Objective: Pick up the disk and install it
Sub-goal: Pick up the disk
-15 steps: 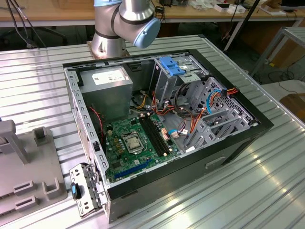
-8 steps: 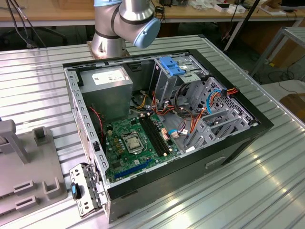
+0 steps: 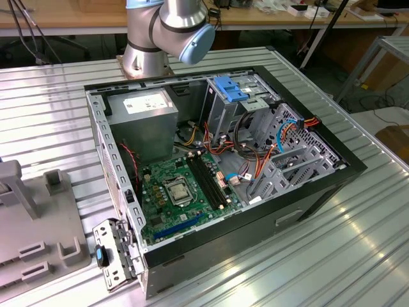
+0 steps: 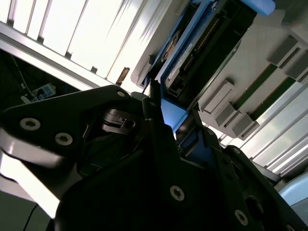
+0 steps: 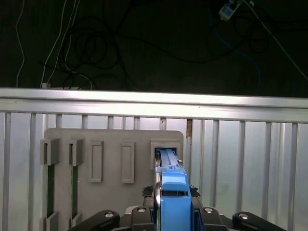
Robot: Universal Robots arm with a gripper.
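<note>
Got the disk [image 5: 173, 195] clamped tight between the jaws, blue rail toward the camera in the first wrist view. Far end poking into the end slot of the grey holder [image 5: 110, 144] on the ribbed metal table [image 5: 240, 159]. Open PC case [image 3: 223, 160] lying on that table too.

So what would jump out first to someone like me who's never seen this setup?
Most likely the open computer case lying on the ribbed metal table in the exterior view, with its green circuit board exposed. Then, in the first wrist view, the bright blue-framed disk standing in a slot of a grey holder, with the black gripper straddling it.
</note>
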